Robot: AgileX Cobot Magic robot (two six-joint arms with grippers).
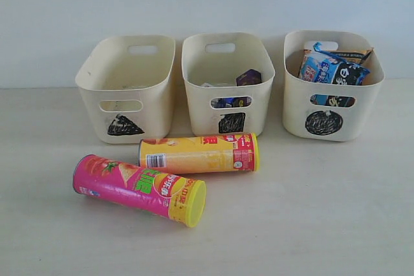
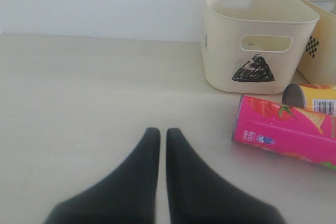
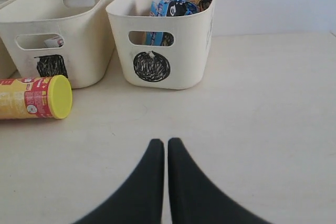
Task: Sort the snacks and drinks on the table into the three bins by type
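Two chip tubes lie on their sides on the table (image 1: 310, 224): a pink one with a yellow lid (image 1: 139, 189) in front, a yellow one with a red band (image 1: 199, 153) behind it. Three cream bins stand at the back. The triangle bin (image 1: 126, 88) looks empty. The square bin (image 1: 226, 85) holds a dark purple carton (image 1: 249, 77) and a white one. The circle bin (image 1: 331, 85) holds the flat packets (image 1: 333, 69). My left gripper (image 2: 163, 132) is shut, empty, over bare table short of the pink tube (image 2: 286, 135). My right gripper (image 3: 166, 142) is shut, empty, before the circle bin (image 3: 163, 35).
A pale wall runs behind the bins. In the right wrist view the yellow tube's lid (image 3: 56, 96) lies beside the square bin (image 3: 58, 35). In the left wrist view the triangle bin (image 2: 252, 38) stands just beyond both tubes. Neither arm shows in the exterior view.
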